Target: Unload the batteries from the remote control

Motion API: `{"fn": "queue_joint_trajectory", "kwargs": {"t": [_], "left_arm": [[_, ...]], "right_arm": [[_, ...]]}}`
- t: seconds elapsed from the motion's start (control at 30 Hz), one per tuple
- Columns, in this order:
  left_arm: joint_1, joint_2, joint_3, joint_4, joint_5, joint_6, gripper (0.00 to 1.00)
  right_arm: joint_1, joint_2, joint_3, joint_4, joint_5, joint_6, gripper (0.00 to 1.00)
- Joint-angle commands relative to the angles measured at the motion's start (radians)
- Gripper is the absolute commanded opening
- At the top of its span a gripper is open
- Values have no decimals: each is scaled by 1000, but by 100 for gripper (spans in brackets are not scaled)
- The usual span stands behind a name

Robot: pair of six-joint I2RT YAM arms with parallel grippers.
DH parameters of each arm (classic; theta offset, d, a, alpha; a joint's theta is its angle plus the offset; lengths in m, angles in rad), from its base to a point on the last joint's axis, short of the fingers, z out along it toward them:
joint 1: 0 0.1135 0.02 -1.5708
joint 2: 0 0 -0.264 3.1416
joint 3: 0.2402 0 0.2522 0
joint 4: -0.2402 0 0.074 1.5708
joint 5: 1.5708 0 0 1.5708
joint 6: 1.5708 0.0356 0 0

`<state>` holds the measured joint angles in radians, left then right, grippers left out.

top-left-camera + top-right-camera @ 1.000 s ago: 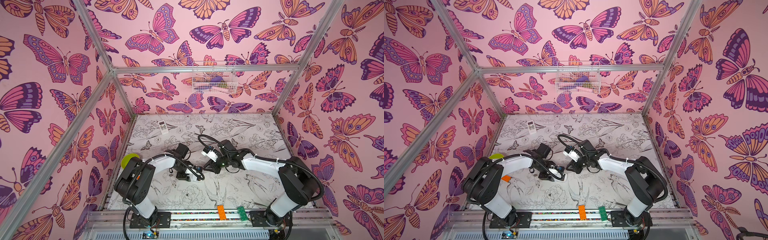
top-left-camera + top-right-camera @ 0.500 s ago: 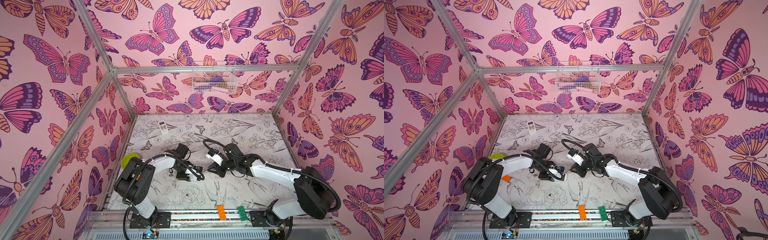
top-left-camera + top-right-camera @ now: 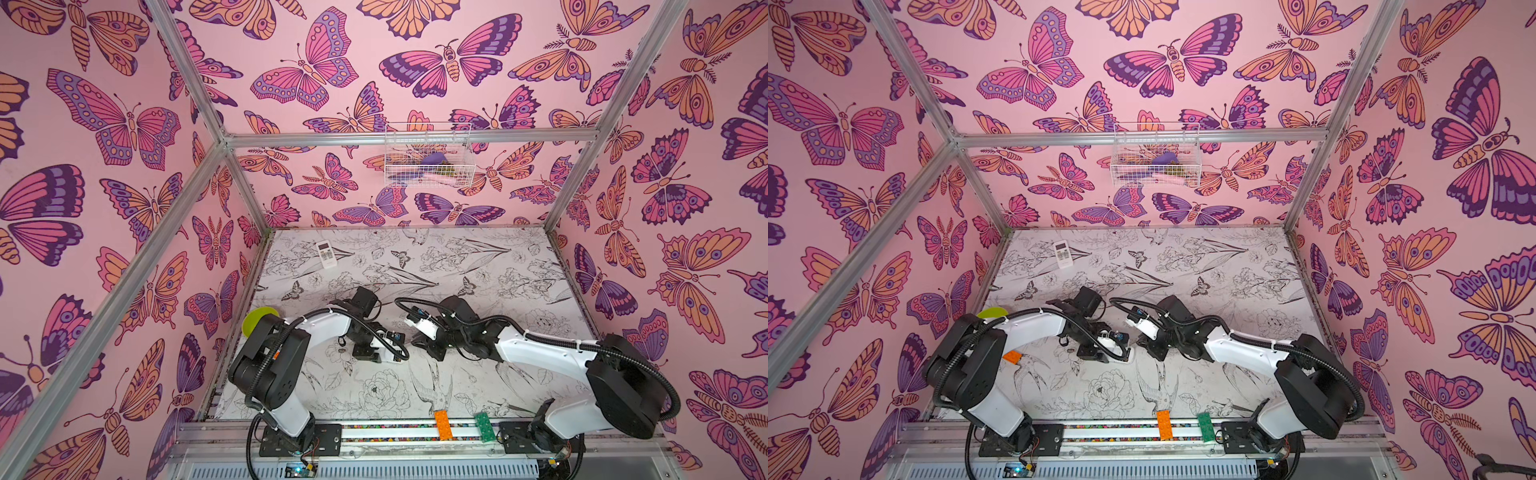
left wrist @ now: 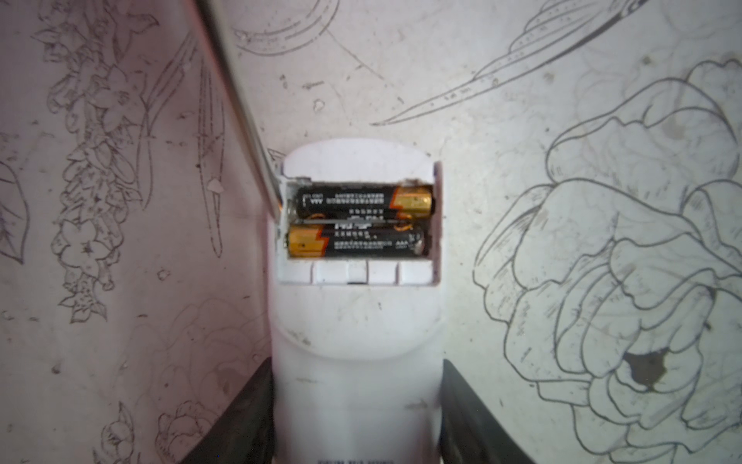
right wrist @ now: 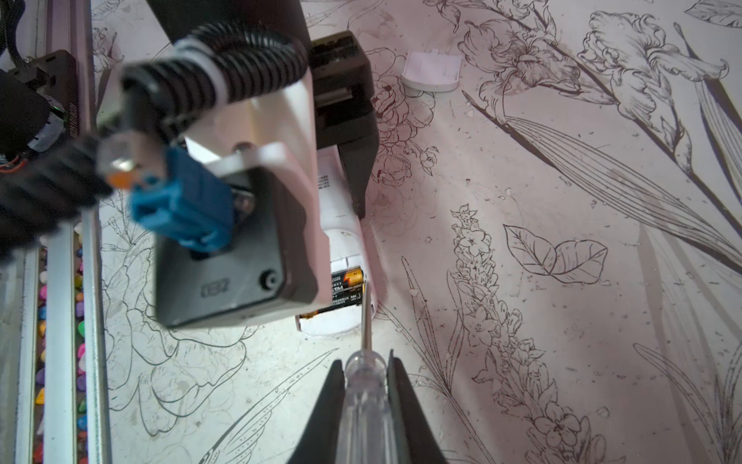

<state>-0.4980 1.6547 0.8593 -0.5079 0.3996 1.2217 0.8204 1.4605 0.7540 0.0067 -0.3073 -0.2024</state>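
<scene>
Desk (image 3: 498,257) with white remote (image 4: 357,321) back up, squeezed by left pincer (image 4: 356,363) from 9 o'clock. Keep right pincer (image 5: 364,359), at 3 o'clock, tight on screwdriver (image 5: 363,409). Slip tip under batteries (image 4: 363,201), both in open bay; lift slowly. Since a second ago: right arm stretched flatter, left arm same.

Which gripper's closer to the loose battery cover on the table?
Left. The battery cover lies beside the left gripper, which clamps the remote. The right gripper, holding the screwdriver, sits past the remote's battery end, farther away.
</scene>
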Motion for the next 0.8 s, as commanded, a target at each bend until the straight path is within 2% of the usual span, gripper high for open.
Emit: {"fn": "queue_joint_trajectory", "kwargs": {"t": [0.0, 0.4, 0.77], "left_arm": [[-16, 30, -31, 16, -16, 8, 51], [-16, 32, -30, 16, -18, 7, 51], [-17, 31, -30, 16, -18, 7, 51]], "right_arm": [[9, 5, 2, -12, 17, -42, 0], [41, 16, 2, -19, 60, -70, 0], [57, -25, -11, -29, 46, -64, 0]]}}
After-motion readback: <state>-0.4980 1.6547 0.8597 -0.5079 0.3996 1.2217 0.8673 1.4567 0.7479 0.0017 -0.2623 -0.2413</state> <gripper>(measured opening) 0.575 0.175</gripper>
